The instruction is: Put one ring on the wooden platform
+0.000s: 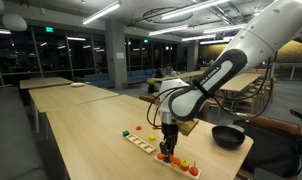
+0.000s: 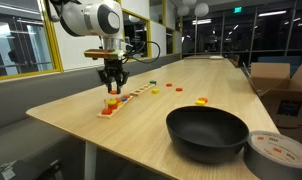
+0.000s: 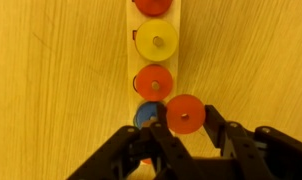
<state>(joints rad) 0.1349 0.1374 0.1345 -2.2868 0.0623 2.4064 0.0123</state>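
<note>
In the wrist view my gripper point(image 3: 183, 122) is shut on a flat orange ring point(image 3: 185, 112), held just above the table. The ring hangs at the right edge of the wooden platform point(image 3: 131, 60), a narrow light-wood strip. The strip carries a red piece point(image 3: 153, 4), a yellow piece point(image 3: 156, 41), an orange piece point(image 3: 154, 81) and a blue piece point(image 3: 147, 115) in a row. In both exterior views the gripper point(image 1: 168, 148) point(image 2: 113, 86) hangs straight down over the platform's point(image 1: 179, 163) point(image 2: 108, 110) far half.
A longer pale board point(image 1: 141, 143) point(image 2: 137, 94) lies end-on to the platform. Loose coloured pieces point(image 2: 201, 100) lie on the table. A black bowl point(image 2: 206, 133) point(image 1: 228, 136) and a tape roll point(image 2: 281, 155) sit near the table edge. A cardboard box point(image 2: 286, 85) stands beside the table.
</note>
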